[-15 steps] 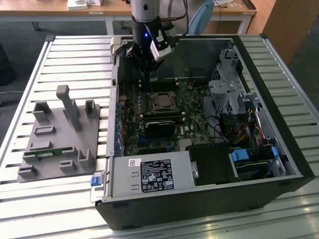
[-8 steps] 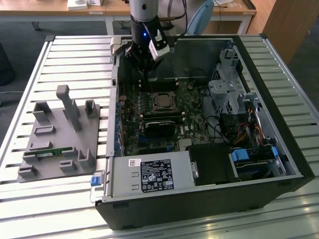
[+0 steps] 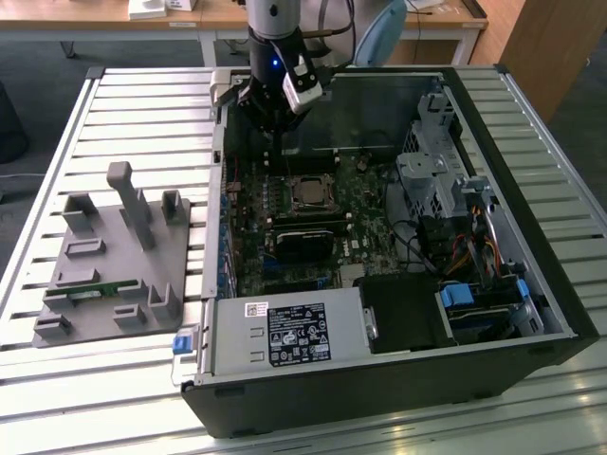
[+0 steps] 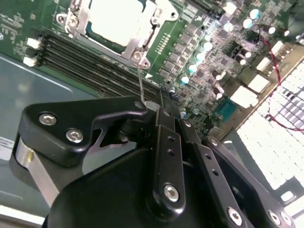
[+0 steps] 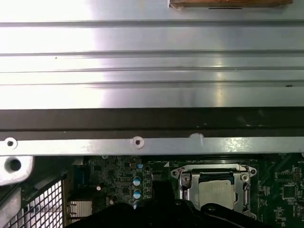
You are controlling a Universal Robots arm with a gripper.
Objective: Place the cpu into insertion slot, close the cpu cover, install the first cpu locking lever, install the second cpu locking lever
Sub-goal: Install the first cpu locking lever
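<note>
One cpu (image 4: 116, 19) (socketed) sits near the pincer (image 4: 159, 98).

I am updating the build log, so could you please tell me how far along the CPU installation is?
Done: the cpu sits in the insertion slot, and the cpu cover looks folded down around it. In hand: the gripper is at a thin locking lever that stands up from the slot's corner, unlatched. Left: latching that lever; I cannot tell the other lever's state.
</note>
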